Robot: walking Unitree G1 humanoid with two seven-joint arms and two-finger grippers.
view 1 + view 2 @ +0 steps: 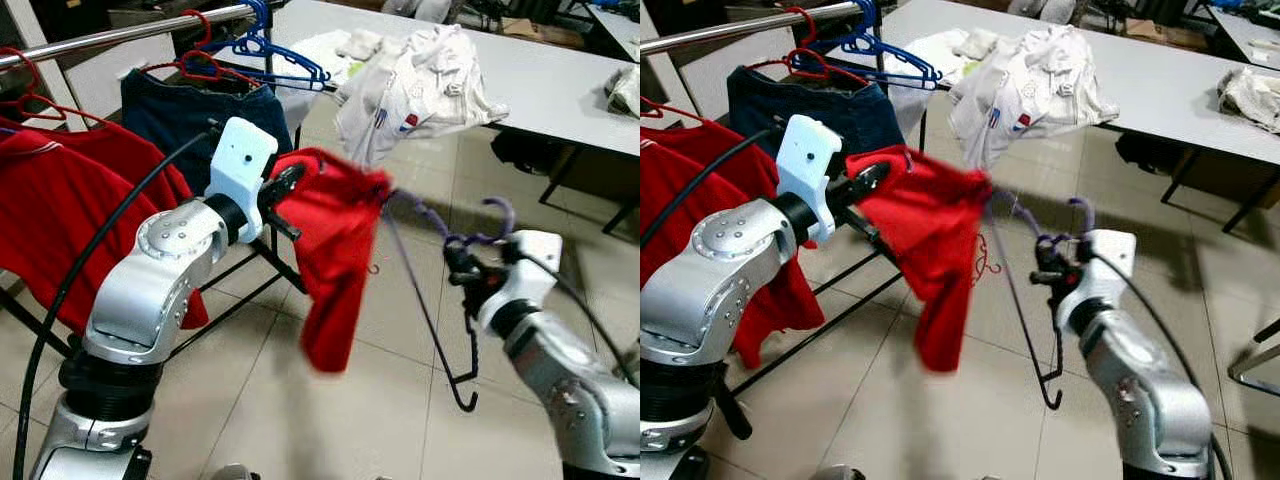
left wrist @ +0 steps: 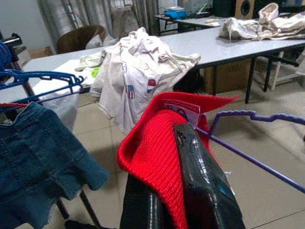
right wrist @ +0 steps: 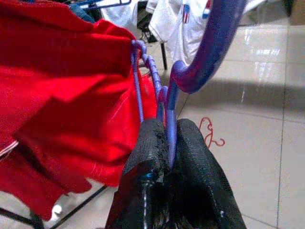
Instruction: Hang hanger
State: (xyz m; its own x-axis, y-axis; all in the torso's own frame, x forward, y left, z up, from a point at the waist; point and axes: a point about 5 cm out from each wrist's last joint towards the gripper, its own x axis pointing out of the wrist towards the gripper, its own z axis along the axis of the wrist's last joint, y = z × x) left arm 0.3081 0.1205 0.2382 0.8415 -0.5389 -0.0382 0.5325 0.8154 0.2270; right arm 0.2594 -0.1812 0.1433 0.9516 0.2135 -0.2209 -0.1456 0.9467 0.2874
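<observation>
My right gripper (image 1: 462, 262) is shut on the neck of a purple hanger (image 1: 430, 300), just below its hook (image 3: 209, 43). One arm of the hanger is inside a red garment (image 1: 335, 250) that droops toward the floor. My left gripper (image 1: 285, 190) is shut on the red garment's collar (image 2: 162, 138), holding it up between the two arms. The clothes rail (image 1: 120, 35) runs along the upper left, behind my left arm.
On the rail hang red garments (image 1: 60, 200), a dark denim piece (image 1: 200, 115) and blue and red hangers (image 1: 265, 55). A long grey table (image 1: 540, 80) with white clothes (image 1: 420, 85) stands behind. The rack's black legs (image 1: 250, 290) cross the tiled floor below.
</observation>
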